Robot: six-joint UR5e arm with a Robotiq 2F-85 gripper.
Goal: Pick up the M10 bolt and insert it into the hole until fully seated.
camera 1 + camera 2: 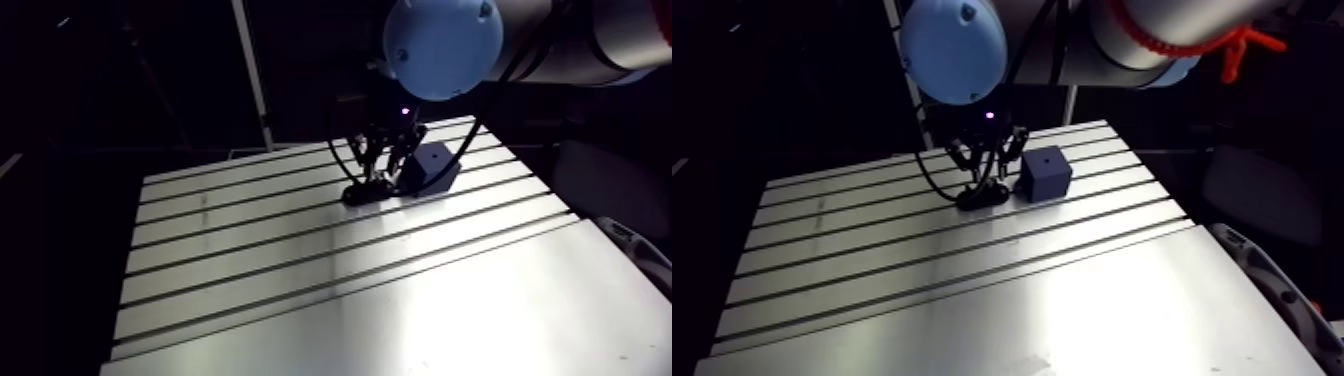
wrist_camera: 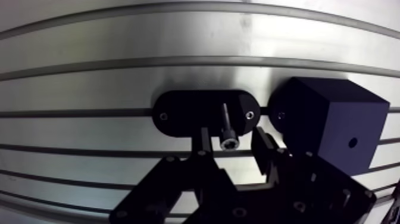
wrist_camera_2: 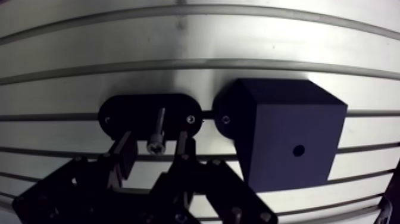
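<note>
Between the spread, empty fingers, a shiny socket-head bolt is standing on a matte black oval plate, beside a holed cube.

Light from above is falling on the slotted silver aluminium table, spreading white glare over its smooth near part in the arm view; the surroundings are lying dark. In the wrist view the table is gleaming, its slots are bowing, and the matte dark-blue cube block is showing little detail.
</note>
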